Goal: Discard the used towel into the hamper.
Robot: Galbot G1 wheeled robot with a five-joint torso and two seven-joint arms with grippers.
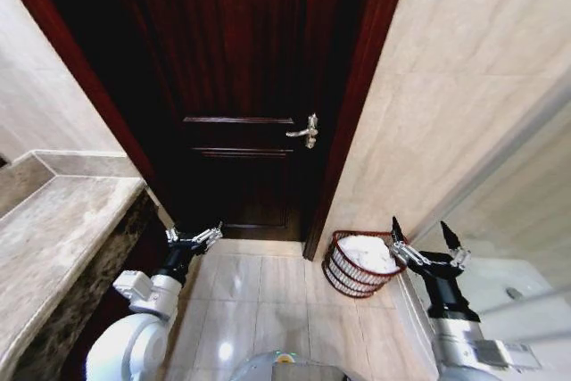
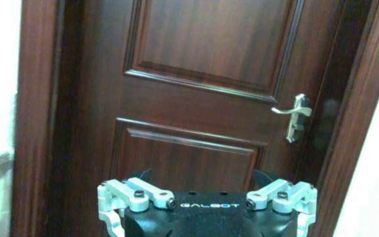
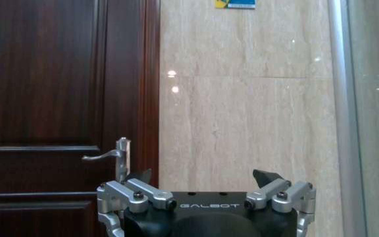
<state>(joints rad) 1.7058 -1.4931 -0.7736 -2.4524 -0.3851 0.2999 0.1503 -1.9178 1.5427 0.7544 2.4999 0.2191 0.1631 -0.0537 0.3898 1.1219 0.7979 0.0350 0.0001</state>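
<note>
We face the door (image 1: 241,104) straight ahead, handle (image 1: 306,131) on its right side. Bench (image 1: 62,238) runs along our left. Wall (image 1: 446,86) to the right of the door. Hamper (image 1: 343,276) sits on the floor (image 1: 268,301) at the foot of that wall, just right of the door frame, towel (image 1: 368,252) inside it. Left pincer (image 1: 194,238) between bench and door; right pincer (image 1: 426,243) just right of the hamper.
</note>
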